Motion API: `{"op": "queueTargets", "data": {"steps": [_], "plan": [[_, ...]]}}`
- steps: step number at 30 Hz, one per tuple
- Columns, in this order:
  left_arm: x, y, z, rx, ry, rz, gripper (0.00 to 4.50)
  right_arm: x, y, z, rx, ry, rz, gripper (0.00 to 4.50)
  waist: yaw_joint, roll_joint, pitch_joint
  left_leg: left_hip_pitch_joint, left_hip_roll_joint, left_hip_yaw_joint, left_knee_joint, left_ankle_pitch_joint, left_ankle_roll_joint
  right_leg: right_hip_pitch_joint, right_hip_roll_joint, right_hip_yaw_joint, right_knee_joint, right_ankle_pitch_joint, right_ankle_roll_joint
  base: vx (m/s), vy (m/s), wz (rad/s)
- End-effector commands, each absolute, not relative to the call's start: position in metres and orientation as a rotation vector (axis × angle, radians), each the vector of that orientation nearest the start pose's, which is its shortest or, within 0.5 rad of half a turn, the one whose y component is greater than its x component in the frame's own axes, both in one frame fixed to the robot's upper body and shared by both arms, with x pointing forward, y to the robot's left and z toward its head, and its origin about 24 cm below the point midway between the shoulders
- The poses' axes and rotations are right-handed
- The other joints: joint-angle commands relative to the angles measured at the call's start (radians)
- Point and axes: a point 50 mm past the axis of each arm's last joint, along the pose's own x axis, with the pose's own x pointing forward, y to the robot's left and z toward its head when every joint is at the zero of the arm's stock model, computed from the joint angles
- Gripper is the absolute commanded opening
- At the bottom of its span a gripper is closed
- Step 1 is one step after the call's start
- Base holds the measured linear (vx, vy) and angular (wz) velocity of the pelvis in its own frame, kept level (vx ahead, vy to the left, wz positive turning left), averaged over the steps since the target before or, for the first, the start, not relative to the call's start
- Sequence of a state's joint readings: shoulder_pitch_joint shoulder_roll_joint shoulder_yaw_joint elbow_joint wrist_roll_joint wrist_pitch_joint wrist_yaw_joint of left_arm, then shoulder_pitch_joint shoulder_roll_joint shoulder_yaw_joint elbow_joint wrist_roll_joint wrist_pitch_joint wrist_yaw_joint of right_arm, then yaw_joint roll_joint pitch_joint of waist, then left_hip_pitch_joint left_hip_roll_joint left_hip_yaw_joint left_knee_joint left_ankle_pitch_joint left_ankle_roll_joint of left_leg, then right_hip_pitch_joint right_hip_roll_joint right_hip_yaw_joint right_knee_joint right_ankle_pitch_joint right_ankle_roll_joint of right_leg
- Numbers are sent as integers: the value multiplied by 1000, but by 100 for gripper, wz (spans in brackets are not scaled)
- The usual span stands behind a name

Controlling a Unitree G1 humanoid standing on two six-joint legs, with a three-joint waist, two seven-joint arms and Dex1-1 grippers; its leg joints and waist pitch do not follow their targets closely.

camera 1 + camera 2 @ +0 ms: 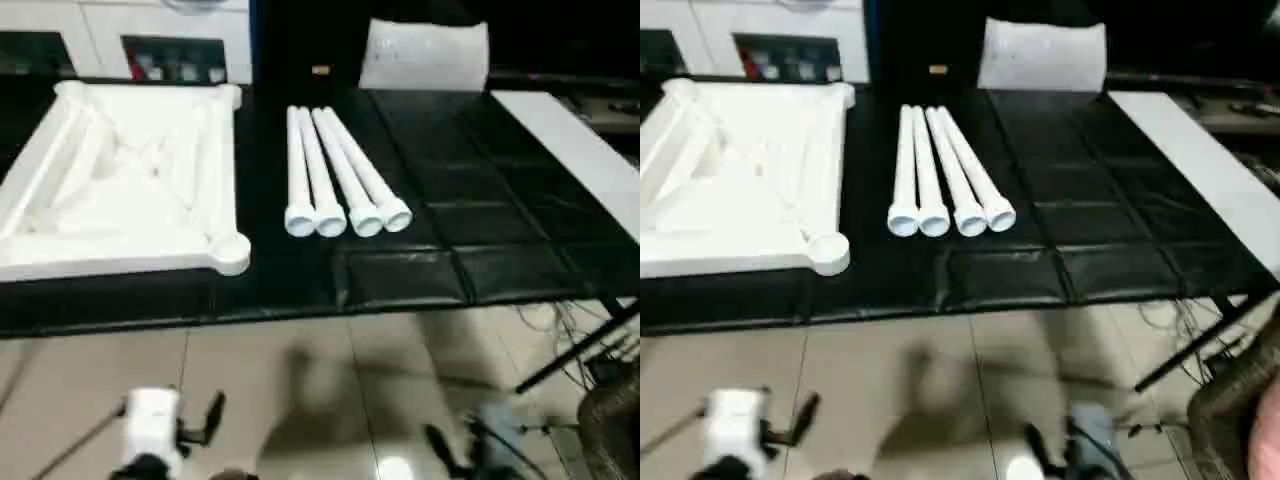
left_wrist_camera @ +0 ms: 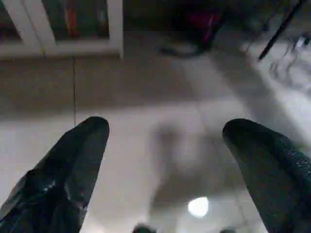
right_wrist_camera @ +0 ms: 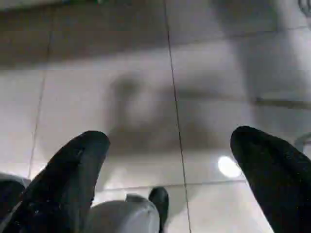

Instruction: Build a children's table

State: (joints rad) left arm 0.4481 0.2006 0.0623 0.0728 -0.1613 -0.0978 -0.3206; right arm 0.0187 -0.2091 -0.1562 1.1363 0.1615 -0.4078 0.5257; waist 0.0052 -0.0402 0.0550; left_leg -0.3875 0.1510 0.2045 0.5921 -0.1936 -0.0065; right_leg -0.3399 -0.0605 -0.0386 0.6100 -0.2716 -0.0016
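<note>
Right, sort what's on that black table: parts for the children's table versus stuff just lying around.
For the job:
- tabletop, ribbed underside up
- four legs, lying side by side to its right

Just lying about:
- white pillow-like block at the far edge
- flat white strip on the right

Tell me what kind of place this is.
Probably an indoor lab or workshop: a black padded bench holding a tabletop and four legs, a glossy tiled floor, white cabinets behind, loose cables at the right.

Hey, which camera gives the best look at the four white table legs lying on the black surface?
The left eye view: all four legs lie side by side, whole. The right eye view shows them equally whole. Both wrist views face the tiled floor instead.
</note>
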Motion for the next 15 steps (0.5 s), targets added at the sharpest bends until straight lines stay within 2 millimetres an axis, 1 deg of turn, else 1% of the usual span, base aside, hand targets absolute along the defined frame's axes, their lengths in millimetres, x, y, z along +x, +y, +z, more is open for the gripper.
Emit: {"op": "queueTargets", "data": {"steps": [1, 2, 3, 4, 5, 6, 7, 8, 9, 10, 11, 12, 13, 14, 15], "plan": [[133, 211, -17, -3, 298, -163, 433, 126, -238, -122, 158, 617, 175, 450, 2, 6, -20, 18, 117, -58, -93, -443, 8, -16, -113, 67, -103, -265, -215, 0, 0, 0], [131, 210, -4, 4, 251, -169, 433, 130, -241, -116, 153, 573, 191, 450, 3, 5, -22, 16, 120, -58, -94, -424, 21, -12, -109, 67, -100, -232, -212, 0, 0, 0], [131, 210, -4, 4, 251, -169, 433, 130, -241, -116, 153, 573, 191, 450, 2, 7, -24, 14, 120, -57, -97, -399, 32, -10, -102, 62, -95, -194, -211, 0, 0, 0], [129, 208, 21, 8, 179, -176, 433, 141, -242, -97, 140, 453, 230, 450, 1, 1, -23, 16, 118, -54, -97, -394, 36, -11, -95, 62, -95, -184, -208, 0, 0, 0], [131, 206, 41, 19, 122, -178, 433, 151, -235, -58, 119, 315, 276, 450, 13, 0, -25, 14, 126, -59, -103, -332, 59, 0, -90, 61, -83, -77, -169, 0, 0, 0], [132, 206, 45, 19, 113, -176, 433, 154, -233, -48, 113, 289, 283, 450, 15, 1, -23, 13, 123, -60, -103, -309, 67, 2, -88, 59, -82, -43, -151, 0, 0, 0], [134, 206, 56, 15, 84, -171, 433, 159, -223, -13, 99, 210, 312, 450, 12, -8, -23, 16, 122, -58, -102, -308, 75, 0, -86, 57, -81, -35, -148, 0, 0, 0], [136, 206, 61, 12, 72, -166, 433, 162, -217, 6, 100, 166, 328, 450, 22, -3, -16, 19, 119, -60, -106, -313, 67, 0, -86, 60, -85, -69, -112, 0, 0, 0], [137, 205, 66, 13, 67, -162, 433, 166, -211, 23, 107, 127, 342, 450, 19, -6, -11, 21, 113, -60, -112, -362, 37, -4, -90, 61, -90, -177, -88, 0, 0, 0], [142, 204, 69, 24, 56, -159, 433, 174, -204, 45, 121, 80, 356, 450, 16, -12, -13, 22, 109, -60, -111, -388, 19, -7, -93, 62, -96, -252, -76, 0, 0, 0], [144, 204, 69, 30, 54, -157, 433, 177, -201, 51, 123, 65, 364, 450, 16, -9, -13, 35, 105, -62, -105, -418, -19, -20, -91, 67, -107, -356, -48, 0, 0, 0], [147, 203, 69, 36, 53, -156, 433, 179, -198, 57, 122, 53, 372, 450, 10, -10, -17, 36, 100, -62, -98, -418, -43, -26, -91, 70, -110, -401, -29, 0, 0, 0], [155, 204, 70, 57, 53, -159, 433, 184, -189, 63, 112, 35, 389, 450, 10, -9, -19, 33, 99, -64, -98, -410, -49, -25, -93, 70, -111, -410, -23, 0, 0, 0], [159, 205, 72, 63, 59, -164, 433, 186, -184, 64, 109, 35, 399, 450, 12, -3, -21, 43, 98, -65, -97, -437, -75, -41, -88, 69, -116, -418, -10, 0, 0, 0], [164, 200, 80, 74, 42, -174, 433, 188, -180, 67, 98, 26, 401, 450, 10, -5, -24, 45, 99, -66, -97, -450, -90, -43, -84, 69, -111, -405, -12, 0, 0, 0]]}}
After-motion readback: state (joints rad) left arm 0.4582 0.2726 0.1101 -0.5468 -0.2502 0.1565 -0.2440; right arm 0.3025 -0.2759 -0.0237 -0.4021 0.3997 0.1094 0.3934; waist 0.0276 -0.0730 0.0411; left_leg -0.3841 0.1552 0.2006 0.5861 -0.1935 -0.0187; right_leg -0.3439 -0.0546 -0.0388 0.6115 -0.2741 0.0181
